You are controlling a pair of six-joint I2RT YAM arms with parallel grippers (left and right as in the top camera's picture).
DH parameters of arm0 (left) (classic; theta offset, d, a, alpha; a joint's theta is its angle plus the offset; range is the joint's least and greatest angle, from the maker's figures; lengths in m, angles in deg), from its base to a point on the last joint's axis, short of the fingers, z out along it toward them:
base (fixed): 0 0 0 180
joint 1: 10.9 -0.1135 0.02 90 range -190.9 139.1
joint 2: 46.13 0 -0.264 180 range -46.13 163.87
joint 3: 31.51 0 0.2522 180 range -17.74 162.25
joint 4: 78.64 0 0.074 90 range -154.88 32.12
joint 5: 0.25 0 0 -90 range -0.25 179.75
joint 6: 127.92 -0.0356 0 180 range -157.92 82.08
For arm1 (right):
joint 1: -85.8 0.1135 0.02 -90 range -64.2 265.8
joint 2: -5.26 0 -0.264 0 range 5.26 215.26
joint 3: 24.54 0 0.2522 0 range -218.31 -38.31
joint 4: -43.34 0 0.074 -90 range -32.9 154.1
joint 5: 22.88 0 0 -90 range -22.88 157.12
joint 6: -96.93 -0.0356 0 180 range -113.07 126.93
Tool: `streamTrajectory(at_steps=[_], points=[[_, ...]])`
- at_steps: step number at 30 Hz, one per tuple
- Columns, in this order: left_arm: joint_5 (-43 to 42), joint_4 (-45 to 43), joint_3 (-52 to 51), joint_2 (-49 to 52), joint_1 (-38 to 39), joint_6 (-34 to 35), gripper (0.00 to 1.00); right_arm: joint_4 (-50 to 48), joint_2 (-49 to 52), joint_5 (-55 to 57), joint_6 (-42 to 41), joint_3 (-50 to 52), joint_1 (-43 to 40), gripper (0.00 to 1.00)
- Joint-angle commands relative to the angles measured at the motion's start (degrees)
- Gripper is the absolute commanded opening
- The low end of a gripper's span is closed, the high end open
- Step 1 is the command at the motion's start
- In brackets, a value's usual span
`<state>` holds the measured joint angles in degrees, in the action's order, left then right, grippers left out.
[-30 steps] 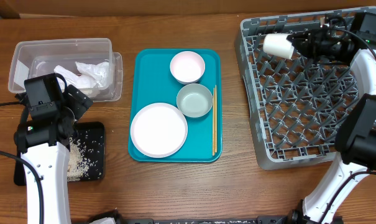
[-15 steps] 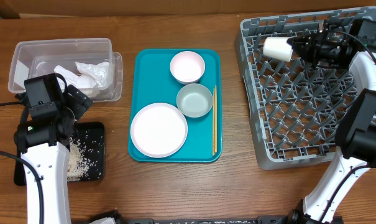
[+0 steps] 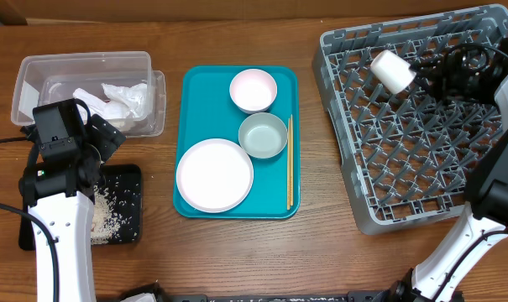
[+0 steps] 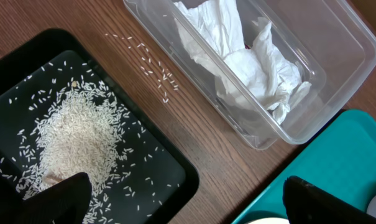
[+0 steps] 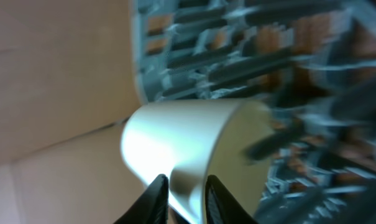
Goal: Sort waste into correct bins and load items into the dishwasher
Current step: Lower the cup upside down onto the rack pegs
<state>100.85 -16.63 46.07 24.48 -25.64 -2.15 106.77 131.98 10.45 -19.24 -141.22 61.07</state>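
Observation:
My right gripper (image 3: 423, 74) is opening, letting go of the small white cup (image 3: 392, 70) on its side over the back of the grey dish rack (image 3: 346, 159); in the right wrist view the cup's rim is between the parted fingers (image 5: 186, 190). My left gripper (image 4: 184, 199) is open and empty above the black tray (image 3: 128, 205) of rice (image 4: 76, 140). The clear tub (image 3: 35, 71) holds crumpled napkins (image 4: 250, 59). The white plate (image 3: 214, 174), pink bowl (image 3: 253, 90), grey bowl (image 3: 263, 135) and chopsticks (image 3: 289, 164) lie on the teal tray (image 3: 195, 92).
Loose rice grains (image 4: 151, 65) lie on the wooden table between the black tray and the tub. The rack has shifted to sit skewed at the table's right. The left arm (image 3: 60, 168) stands over the table's left side.
My right gripper has swung the cup rightward and tilted it over the rack. The rack itself has shifted and rotated slightly. The left arm has not moved.

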Motion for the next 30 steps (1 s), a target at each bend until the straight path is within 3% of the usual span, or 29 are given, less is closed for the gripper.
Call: streamTrajectory(at_steps=[1, 9, 14, 17, 21, 27, 30], points=[[-0.2, -0.1, 0.9, -0.5, -0.2, -1.1, 1.0, 1.9, -5.9, 9.3, 1.0, -0.9, 0.5, 0.26], [-0.2, -0.1, 0.9, -0.5, -0.2, -1.1, 1.0, 8.0, -14.2, 21.6, 1.1, -3.0, 1.0, 0.27], [-0.2, -0.1, 0.9, -0.5, -0.2, -1.1, 1.0, 9.1, -18.3, 25.6, 1.1, -3.0, 3.1, 0.39], [-0.2, -0.1, 0.9, -0.5, -0.2, -1.1, 1.0, 8.3, -18.5, 27.7, 1.2, -3.0, 6.0, 0.41], [-0.2, -0.1, 0.9, -0.5, -0.2, -1.1, 1.0, 6.1, -17.7, 34.4, 1.4, -2.9, 11.7, 0.2], [-0.2, -0.1, 0.9, -0.5, -0.2, -1.1, 1.0, 2.6, -14.5, 47.8, 0.9, -2.9, 19.3, 0.13], [-0.2, -0.1, 0.9, -0.5, -0.2, -1.1, 1.0, 1.6, -12.0, 48.1, 0.6, -2.9, 20.6, 0.1]])
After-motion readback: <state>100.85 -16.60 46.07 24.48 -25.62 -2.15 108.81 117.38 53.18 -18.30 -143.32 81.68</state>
